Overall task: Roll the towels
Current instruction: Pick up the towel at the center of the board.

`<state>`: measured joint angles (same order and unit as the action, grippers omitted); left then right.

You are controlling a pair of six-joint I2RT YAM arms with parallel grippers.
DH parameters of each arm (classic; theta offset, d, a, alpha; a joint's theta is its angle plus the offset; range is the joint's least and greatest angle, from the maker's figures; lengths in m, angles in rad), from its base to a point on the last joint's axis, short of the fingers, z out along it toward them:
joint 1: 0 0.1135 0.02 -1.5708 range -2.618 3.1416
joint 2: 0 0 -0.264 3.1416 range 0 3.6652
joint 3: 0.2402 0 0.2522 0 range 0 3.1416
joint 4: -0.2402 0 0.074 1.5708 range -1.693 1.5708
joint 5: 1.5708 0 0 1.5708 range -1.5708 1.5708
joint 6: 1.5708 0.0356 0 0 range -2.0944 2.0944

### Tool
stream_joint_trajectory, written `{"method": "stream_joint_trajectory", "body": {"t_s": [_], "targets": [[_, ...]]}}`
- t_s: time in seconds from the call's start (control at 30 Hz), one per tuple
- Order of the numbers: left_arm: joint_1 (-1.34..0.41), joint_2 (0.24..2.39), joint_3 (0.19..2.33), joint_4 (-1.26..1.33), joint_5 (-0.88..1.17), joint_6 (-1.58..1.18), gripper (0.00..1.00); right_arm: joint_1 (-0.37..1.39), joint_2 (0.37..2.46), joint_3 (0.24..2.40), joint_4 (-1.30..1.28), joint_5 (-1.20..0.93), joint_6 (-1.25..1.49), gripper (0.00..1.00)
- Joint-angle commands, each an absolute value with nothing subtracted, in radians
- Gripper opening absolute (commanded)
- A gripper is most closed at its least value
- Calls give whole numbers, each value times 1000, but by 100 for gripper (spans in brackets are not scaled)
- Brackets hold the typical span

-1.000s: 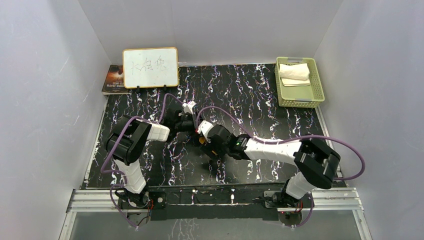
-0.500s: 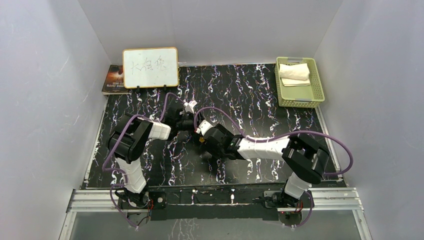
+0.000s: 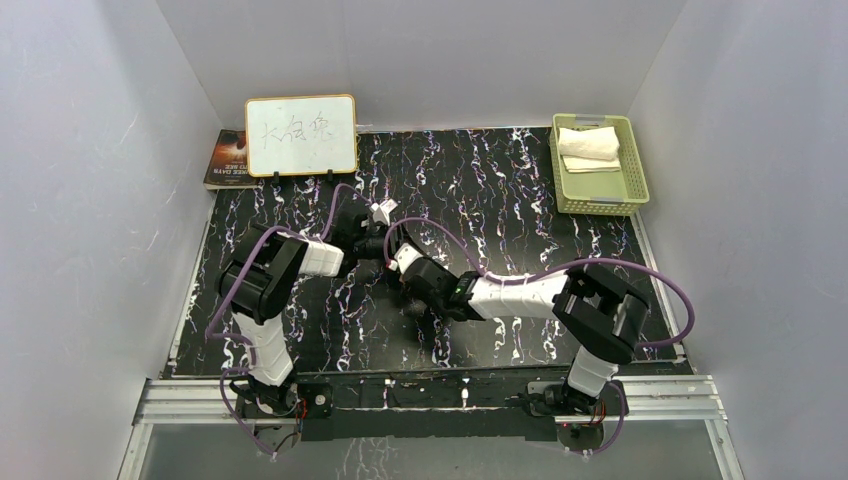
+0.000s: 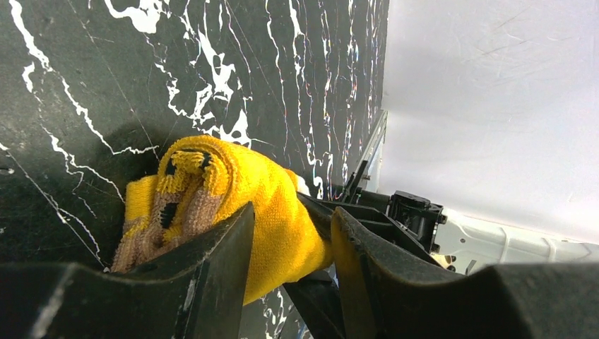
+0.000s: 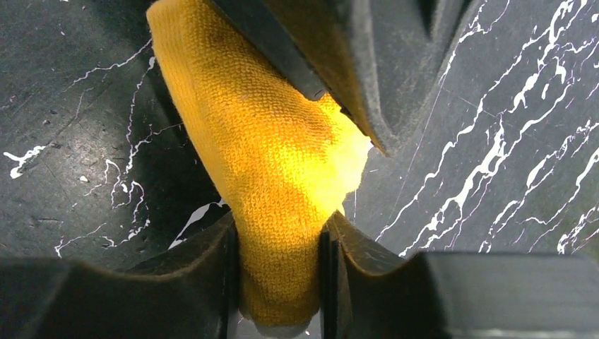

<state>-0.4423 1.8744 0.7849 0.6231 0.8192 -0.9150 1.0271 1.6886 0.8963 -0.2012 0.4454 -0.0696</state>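
The orange-yellow towel [image 4: 272, 187] is bunched into a thick roll on the black marbled table, its brownish reverse showing at one end. My left gripper [image 4: 291, 212] is closed round one end of it. My right gripper [image 5: 279, 224] is shut on the other end of the towel [image 5: 268, 155]. In the top view both grippers, left [image 3: 372, 245] and right [image 3: 405, 287], meet at mid-table and hide the towel. The cream-white towel [image 3: 590, 143] lies folded in the green basket at the far right.
The green basket [image 3: 600, 205] stands at the table's far right corner. A white board with writing [image 3: 300, 135] and a book [image 3: 225, 160] stand at the far left. White walls close in three sides.
The right arm has folded in, its elbow moving left, and the right gripper has closed on the towel. The left arm has hardly moved.
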Motion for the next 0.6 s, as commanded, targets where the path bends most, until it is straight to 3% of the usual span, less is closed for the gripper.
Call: {"method": "stream_joint_trajectory", "body": {"t_s": [0.0, 0.07, 0.37, 0.43, 0.57], "targets": [[-443, 1878, 821, 528, 817, -871, 44, 1013, 1696, 916, -211, 366, -30, 29], [-432, 1856, 839, 512, 821, -871, 44, 988, 1667, 924, -208, 308, 19, 23], [-214, 1536, 951, 249, 681, -852, 50, 695, 1408, 873, -72, -9, 344, 20], [-172, 1481, 964, 199, 670, -841, 51, 630, 1358, 894, -59, 8, 431, 15], [-139, 1410, 944, 158, 680, -825, 51, 452, 1295, 954, -50, 107, 702, 16]]}}
